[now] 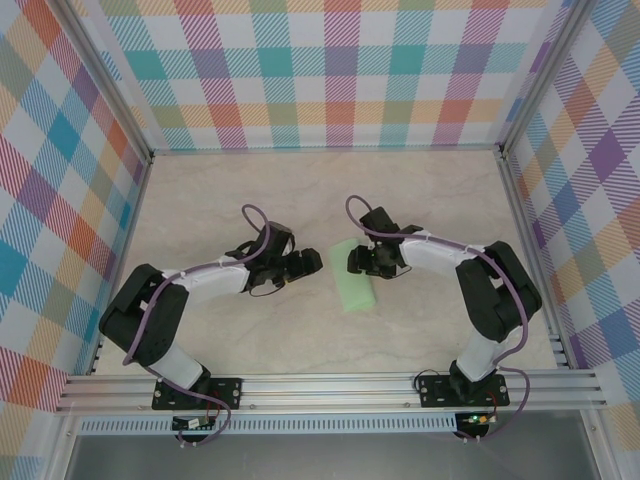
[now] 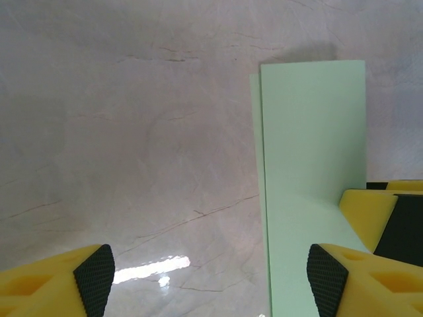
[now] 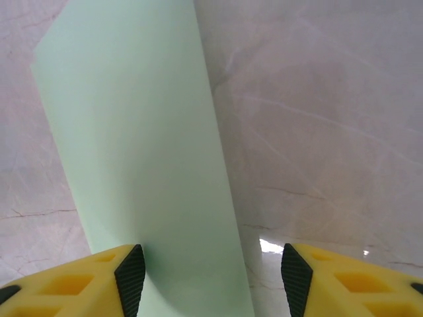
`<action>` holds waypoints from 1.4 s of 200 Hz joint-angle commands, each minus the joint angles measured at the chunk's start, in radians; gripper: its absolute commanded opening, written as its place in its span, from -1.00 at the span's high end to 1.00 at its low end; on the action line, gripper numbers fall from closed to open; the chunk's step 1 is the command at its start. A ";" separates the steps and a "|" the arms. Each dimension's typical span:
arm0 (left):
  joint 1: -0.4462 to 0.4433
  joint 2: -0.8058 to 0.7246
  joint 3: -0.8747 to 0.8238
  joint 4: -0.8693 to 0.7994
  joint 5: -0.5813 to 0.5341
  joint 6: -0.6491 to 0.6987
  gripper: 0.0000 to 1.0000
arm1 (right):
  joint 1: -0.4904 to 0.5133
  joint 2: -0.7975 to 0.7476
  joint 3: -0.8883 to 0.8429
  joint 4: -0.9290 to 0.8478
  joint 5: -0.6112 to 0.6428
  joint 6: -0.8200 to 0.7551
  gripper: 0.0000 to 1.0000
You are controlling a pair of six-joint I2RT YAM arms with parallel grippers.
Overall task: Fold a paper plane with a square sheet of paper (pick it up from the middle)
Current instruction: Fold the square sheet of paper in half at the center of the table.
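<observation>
Yellow fingers (image 2: 46, 281) of the left gripper (image 1: 308, 262) stand wide apart with nothing between them; one pad hangs over the square sheet of paper (image 2: 310, 152). Sheet lies doubled into a long strip, the lower layer's edge showing along one long side. It rests mid-table (image 1: 250, 200), between both grippers. Right gripper (image 1: 356, 262) jaws are also parted, not clamped; the strip runs past one finger (image 3: 66, 281).
</observation>
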 commanded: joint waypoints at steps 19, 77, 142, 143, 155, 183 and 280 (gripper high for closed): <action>-0.049 0.048 0.050 0.054 -0.026 -0.062 -0.47 | -0.038 -0.012 -0.028 0.035 -0.081 0.029 -0.11; -0.077 0.109 0.101 0.069 -0.025 -0.080 -0.32 | -0.038 0.023 -0.017 0.013 -0.103 -0.059 -0.10; -0.080 0.149 0.128 0.079 -0.007 -0.109 -0.21 | -0.038 0.094 0.001 0.025 -0.091 -0.077 -0.16; -0.080 0.150 0.128 0.079 -0.007 -0.109 -0.20 | -0.038 0.094 0.001 0.026 -0.092 -0.077 -0.16; -0.079 0.156 0.136 0.077 -0.011 -0.111 -0.16 | -0.038 0.099 -0.002 0.030 -0.094 -0.081 -0.18; -0.080 0.177 0.156 0.065 -0.013 -0.113 -0.03 | -0.038 0.104 -0.003 0.023 -0.073 -0.094 -0.21; -0.080 0.254 0.211 0.069 0.028 -0.118 0.21 | -0.024 0.126 -0.030 0.041 -0.048 -0.090 -0.26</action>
